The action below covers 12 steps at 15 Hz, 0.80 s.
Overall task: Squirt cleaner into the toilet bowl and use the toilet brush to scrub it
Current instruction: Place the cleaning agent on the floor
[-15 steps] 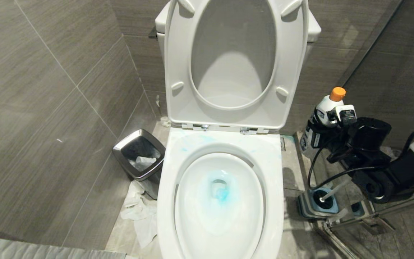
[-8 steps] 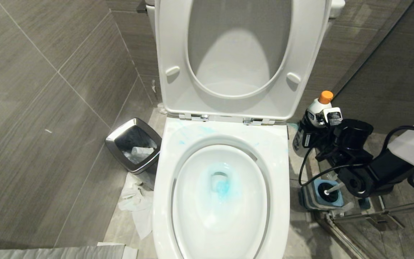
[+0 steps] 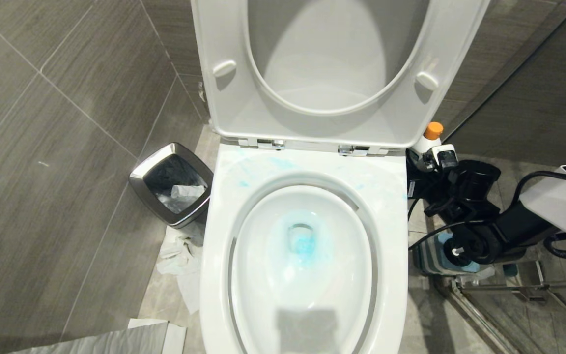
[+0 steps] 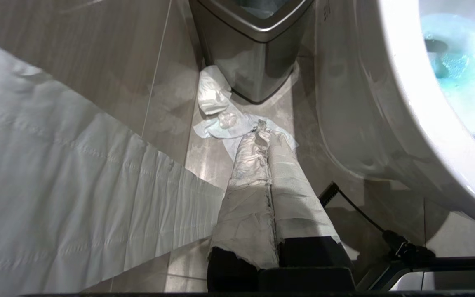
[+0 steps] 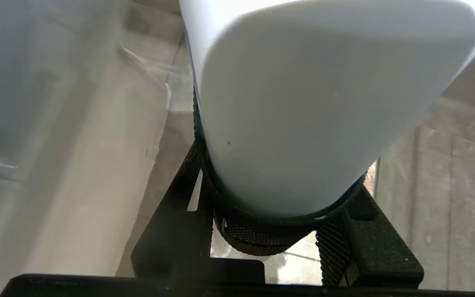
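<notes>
Right gripper (image 3: 423, 169) low beside the toilet bowl (image 3: 386, 196), on the bowl's right flank near the hinge end. Fingers part-spread and clamped round the body of a white bottle (image 3: 423, 145) with an orange cap (image 3: 433, 130); cap stands above the gripper, bottle upright. In the right wrist view the white bottle (image 5: 303, 115) fills the space between the two black textured pads (image 5: 332, 251), which press its sides.

Cleaner (image 3: 302, 243): turquoise pool in the sump of the bowl, to the gripper's left and lower in the head view, with a pale blue wash around it. Faint blue smears on the flat rim near the hinges. Seat and lid (image 3: 322, 123) raised, behind the bowl.

Toilet brush (image 3: 456, 251): only a short bit of white handle shows, standing in its blue-and-grey holder (image 3: 430, 255) on the floor just under the right arm, nearer the robot than the gripper.

Left gripper (image 4: 262, 165): parked low on the bowl's other side, fingers wrapped in paper and pressed together, holding nothing. Beyond its tips, crumpled tissue (image 4: 221, 115) on the floor, then a chrome-rimmed bin (image 4: 254, 49). A strip of paper (image 4: 76, 185) lies to its side.
</notes>
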Available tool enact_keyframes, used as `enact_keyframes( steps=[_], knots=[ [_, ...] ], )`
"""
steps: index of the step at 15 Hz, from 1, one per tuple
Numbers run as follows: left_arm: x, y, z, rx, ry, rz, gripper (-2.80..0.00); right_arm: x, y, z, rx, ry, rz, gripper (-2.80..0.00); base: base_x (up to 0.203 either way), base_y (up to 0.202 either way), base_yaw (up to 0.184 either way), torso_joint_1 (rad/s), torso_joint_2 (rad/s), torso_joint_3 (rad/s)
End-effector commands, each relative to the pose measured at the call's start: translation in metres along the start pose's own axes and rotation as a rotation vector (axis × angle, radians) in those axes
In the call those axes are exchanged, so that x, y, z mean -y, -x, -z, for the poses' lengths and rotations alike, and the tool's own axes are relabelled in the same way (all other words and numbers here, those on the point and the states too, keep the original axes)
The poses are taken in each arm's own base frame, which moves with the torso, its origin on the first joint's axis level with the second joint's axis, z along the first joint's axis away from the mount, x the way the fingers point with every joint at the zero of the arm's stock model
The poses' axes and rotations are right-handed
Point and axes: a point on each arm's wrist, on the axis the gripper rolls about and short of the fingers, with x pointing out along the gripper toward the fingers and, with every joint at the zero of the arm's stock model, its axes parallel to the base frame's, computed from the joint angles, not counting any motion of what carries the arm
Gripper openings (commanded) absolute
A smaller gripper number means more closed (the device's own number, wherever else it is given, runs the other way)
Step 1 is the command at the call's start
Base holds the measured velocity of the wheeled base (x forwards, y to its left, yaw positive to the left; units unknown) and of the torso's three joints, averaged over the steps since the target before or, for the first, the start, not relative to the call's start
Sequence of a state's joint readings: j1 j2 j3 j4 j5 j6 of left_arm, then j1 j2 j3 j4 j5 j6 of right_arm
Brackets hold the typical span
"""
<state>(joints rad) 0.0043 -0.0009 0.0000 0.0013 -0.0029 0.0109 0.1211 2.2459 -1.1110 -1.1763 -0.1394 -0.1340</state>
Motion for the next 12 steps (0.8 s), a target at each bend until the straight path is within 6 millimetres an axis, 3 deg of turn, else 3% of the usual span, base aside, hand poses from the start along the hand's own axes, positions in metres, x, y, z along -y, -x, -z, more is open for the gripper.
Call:
enact_keyframes(
  steps=[1,4,12],
  knots=[
    [0.0,0.0,0.0,-0.001,0.0,0.0,-2.8,0.0,-0.004,-0.004,0.02,-0.002,0.003,-2.8,0.0,0.0,0.0,0.005,0.0,-0.196],
    [0.0,0.0,0.0,-0.001,0.0,0.0,-2.8,-0.001,-0.007,0.001,0.016,-0.003,-0.005,-2.8,0.0,0.0,0.0,0.006,0.0,-0.192],
    [0.0,0.0,0.0,-0.003,0.002,0.0,-2.8,-0.008,-0.037,0.013,0.067,-0.015,-0.022,-2.8,0.0,0.0,0.0,0.001,0.0,-0.196]
  ],
)
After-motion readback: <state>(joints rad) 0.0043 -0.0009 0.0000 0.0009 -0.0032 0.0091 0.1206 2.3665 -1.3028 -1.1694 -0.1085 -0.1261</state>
